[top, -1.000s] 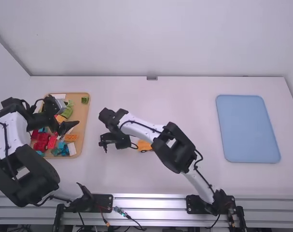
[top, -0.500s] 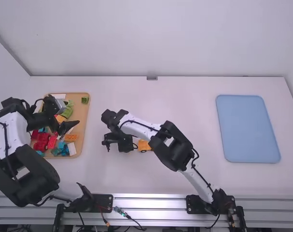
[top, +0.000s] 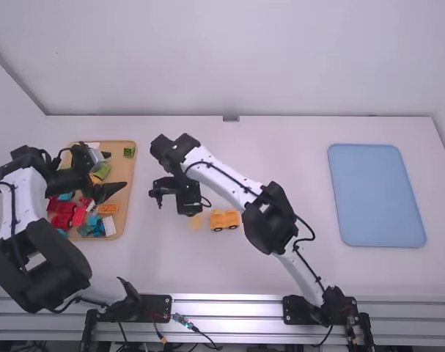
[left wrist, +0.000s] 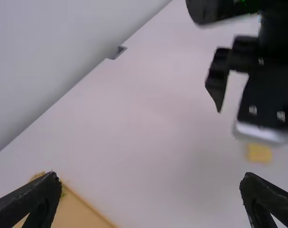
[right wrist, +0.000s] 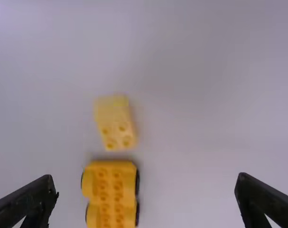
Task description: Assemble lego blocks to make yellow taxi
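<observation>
we saw studs on car and block, left of centre in right wrist view; left gripper and right gripper gaped.

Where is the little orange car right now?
In the high view, the car sits a little below the picture's middle, just right of a small pale yellow block, with the right arm beside it.

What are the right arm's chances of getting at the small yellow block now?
Probably good. The right gripper is open above the table, and nothing covers the small yellow block. Its long sides look free for the fingers; only the wheeled base sits close, off one end.
</observation>
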Controlling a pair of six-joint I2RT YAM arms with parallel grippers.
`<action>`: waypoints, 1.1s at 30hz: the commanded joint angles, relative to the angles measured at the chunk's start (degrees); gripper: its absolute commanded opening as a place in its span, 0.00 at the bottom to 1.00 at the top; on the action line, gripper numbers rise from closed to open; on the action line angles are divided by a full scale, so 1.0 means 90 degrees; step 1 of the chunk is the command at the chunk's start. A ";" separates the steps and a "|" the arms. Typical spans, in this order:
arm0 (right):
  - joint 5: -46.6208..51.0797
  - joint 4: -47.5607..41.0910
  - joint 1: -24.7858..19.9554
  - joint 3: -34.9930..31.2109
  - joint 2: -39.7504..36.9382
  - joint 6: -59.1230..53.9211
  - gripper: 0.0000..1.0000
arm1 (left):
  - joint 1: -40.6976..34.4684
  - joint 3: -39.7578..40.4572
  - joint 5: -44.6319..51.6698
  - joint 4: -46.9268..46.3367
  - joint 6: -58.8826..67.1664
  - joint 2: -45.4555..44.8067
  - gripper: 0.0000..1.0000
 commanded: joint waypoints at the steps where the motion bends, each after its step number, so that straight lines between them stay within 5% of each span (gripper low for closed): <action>1: -0.0238 -0.0204 -0.0313 0.0549 -0.0035 -0.0153 0.99 | -0.0194 -0.0039 0.0236 -0.0039 0.0066 -0.0148 0.99; 7: -0.0318 -0.0270 -0.0976 0.0998 -0.0361 0.0532 0.99 | -0.0517 -0.0058 0.0233 -0.0027 0.0041 -0.0148 0.99; 12: -0.0529 0.0163 -0.1481 0.0578 -0.0851 0.1120 0.99 | -0.0877 -0.0306 0.0185 0.0289 0.0039 -0.0148 0.99; 15: -0.0325 0.0680 -0.1666 -0.0202 -0.1259 0.1418 0.99 | -0.1064 -0.0520 0.0185 0.0561 0.0024 -0.0148 0.99; 26: -0.0952 0.3767 -0.2161 -0.5306 -0.4113 0.1015 0.99 | -0.2368 -0.1477 0.0165 0.1525 -0.0471 -0.0160 0.99; 33: -0.1258 0.4884 -0.2669 -0.7327 -0.5063 0.0702 0.99 | -0.3232 -0.2436 0.0107 0.2953 -0.1066 -0.0160 0.99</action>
